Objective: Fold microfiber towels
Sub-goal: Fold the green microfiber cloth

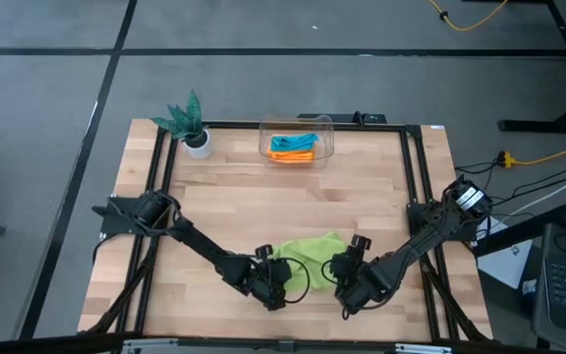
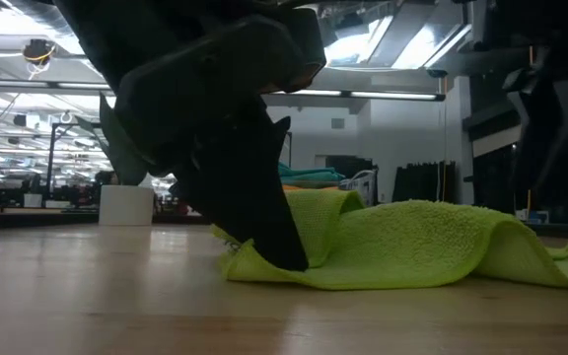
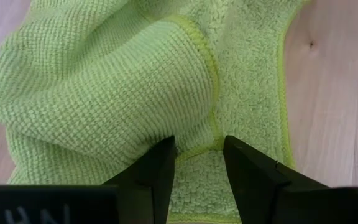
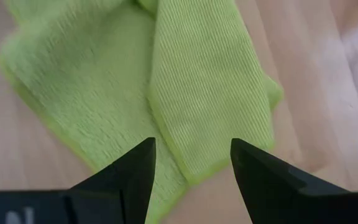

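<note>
Lime green towel [image 1: 312,253] rumpled at near bench [image 1: 263,197] edge. Left gripper [image 3: 199,157] fingers narrowly parted over a fold (not clamped); right gripper [image 4: 192,163] fingers wide above its corner.

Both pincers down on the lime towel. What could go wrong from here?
1. The left pincer is open over a raised fold of the lime green microfiber towel; closing there may grab several layers.
2. The right pincer straddles a loose corner flap and may lift only that.
3. The towel is already bunched, so uneven pulls could worsen the creases.
</note>
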Controlling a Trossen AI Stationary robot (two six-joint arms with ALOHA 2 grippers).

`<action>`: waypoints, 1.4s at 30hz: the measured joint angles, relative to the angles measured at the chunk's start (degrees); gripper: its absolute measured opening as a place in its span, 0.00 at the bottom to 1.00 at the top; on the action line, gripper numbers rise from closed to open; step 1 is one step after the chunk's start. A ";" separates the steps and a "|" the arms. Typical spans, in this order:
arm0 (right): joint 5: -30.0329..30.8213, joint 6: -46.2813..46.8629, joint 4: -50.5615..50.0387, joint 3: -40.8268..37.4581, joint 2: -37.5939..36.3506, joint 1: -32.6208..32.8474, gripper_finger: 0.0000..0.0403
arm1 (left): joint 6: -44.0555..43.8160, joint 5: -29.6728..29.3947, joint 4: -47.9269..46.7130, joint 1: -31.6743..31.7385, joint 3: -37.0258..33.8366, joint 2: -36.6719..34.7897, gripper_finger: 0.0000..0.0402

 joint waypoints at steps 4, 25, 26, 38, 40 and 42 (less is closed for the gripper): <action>-0.30 -1.80 2.56 0.00 0.00 -1.97 0.52 | 0.04 -0.04 0.02 -0.18 -0.04 0.02 0.34; -4.06 -4.85 3.07 0.00 0.02 -7.21 0.52 | -0.04 -0.28 0.00 -0.34 -0.11 0.11 0.34; -4.04 -4.87 3.07 0.00 0.02 -7.21 0.52 | -0.06 -0.28 0.00 -0.34 -0.11 0.11 0.34; -4.36 -4.98 3.94 0.00 0.02 -7.21 0.52 | -0.17 -2.43 0.55 -0.45 -0.15 0.26 0.34; -4.42 -4.92 4.29 0.00 0.02 -7.21 0.52 | -0.16 -2.70 0.57 -0.41 -0.15 0.28 0.34; -4.48 -4.88 4.50 0.00 0.02 -7.21 0.52 | -0.15 -2.77 0.57 -0.37 -0.17 0.28 0.34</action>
